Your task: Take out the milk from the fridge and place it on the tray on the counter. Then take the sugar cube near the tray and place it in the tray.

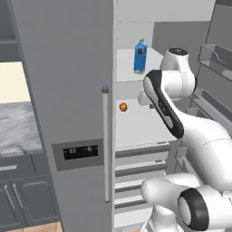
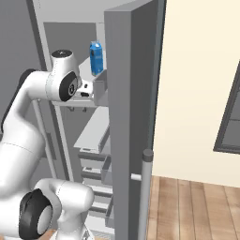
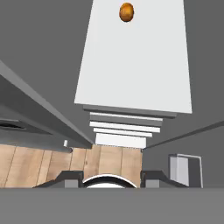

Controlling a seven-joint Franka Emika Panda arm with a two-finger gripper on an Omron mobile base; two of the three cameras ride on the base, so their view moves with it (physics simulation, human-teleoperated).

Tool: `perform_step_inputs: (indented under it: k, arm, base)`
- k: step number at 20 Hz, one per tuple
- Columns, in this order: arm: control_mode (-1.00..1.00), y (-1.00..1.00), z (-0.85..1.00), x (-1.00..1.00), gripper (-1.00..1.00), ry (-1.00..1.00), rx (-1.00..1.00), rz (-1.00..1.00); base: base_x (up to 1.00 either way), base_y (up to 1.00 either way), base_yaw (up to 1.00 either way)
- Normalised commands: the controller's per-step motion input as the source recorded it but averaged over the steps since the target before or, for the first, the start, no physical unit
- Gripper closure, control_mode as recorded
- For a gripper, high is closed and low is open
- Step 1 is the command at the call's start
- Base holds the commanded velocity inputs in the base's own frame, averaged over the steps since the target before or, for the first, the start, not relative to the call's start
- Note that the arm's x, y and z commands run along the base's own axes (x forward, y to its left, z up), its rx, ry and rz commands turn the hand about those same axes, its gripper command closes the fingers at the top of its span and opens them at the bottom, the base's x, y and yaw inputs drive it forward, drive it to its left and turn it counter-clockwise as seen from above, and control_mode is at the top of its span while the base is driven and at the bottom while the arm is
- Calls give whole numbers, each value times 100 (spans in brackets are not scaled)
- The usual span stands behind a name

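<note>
Fridge (image 1: 68,90): I see the tall grey unit with its right-hand compartment open. The closed left door carries a long vertical bar handle (image 1: 105,145) and a dark display panel (image 1: 80,152). From the right base view, the swung-out door (image 2: 129,117) stands edge-on, nearer than the shelves.

Milk (image 1: 140,56): I log the small blue carton upright on the upper white shelf (image 1: 131,68), toward its front. From the right base view it (image 2: 96,57) sits just above and beyond the arm's wrist. Nothing is touching it.

Orange ball (image 1: 123,107): it rests on the shelf below the milk, near the left wall. The hand camera sees it (image 3: 126,12) at the far end of that white shelf.

Arm (image 1: 181,113): it reaches into the open compartment, with the wrist at about the height of the upper shelf, below the carton.

Gripper (image 3: 112,177): I see the two dark fingertips (image 3: 70,178) set wide apart at the bottom of the hand camera, with nothing between them. It looks along the lower shelf and down past the stacked drawer fronts (image 3: 122,127) to the wooden floor (image 3: 52,164).

Counter (image 1: 18,127): a marble-patterned top over dark cabinets, left of the fridge.
</note>
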Motion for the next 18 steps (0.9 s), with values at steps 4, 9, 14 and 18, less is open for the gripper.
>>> perform_step_inputs:
  k: [4,9,14,18]
  arm:
    - [-100,0,0,-33,-100,-1,0,0]
    - [-100,3,20,-47,-100,-20,0,4]
    - [-100,0,39,-32,-100,-31,0,7]
    - [-100,-1,59,-19,-100,-34,0,9]
  base:
    - [0,0,0]
    - [0,0,0]
    - [0,0,0]
    - [0,0,0]
